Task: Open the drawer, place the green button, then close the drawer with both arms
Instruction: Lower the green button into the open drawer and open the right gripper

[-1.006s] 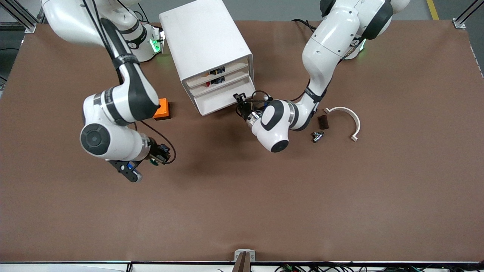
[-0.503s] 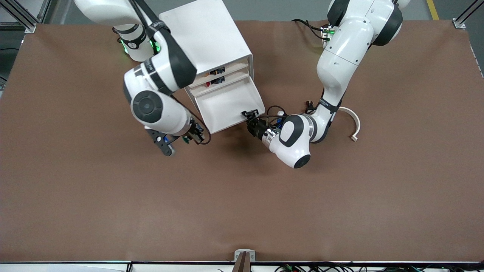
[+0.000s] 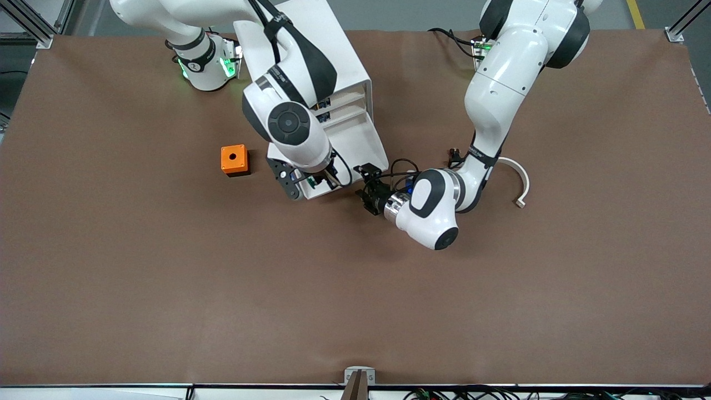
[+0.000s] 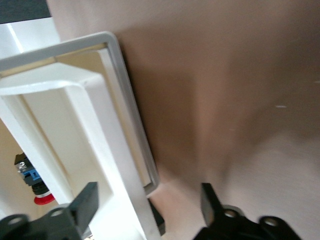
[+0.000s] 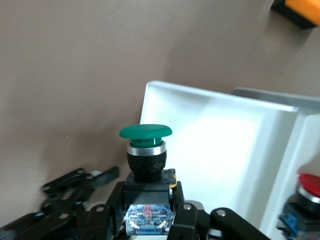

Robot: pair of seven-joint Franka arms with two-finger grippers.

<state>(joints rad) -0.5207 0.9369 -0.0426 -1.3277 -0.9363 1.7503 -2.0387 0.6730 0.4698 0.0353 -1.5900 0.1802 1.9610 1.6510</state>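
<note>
The white cabinet stands near the robots' bases. Its third drawer is pulled out, and its white inside shows in the right wrist view. My right gripper is shut on the button's black body and holds it over the drawer's front corner. In the right wrist view this gripper has the button's green cap pointing away from it. My left gripper is at the drawer's other front corner. In the left wrist view it is open, with its fingers either side of the drawer's front wall.
An orange cube with a round hole sits beside the cabinet toward the right arm's end. A white curved piece lies toward the left arm's end. A red-capped button sits in the cabinet and also shows in the left wrist view.
The drawer was pulled out by my left gripper, which has since let go of its front. My right arm swung from beside the orange cube to over the open drawer, carrying the button.
</note>
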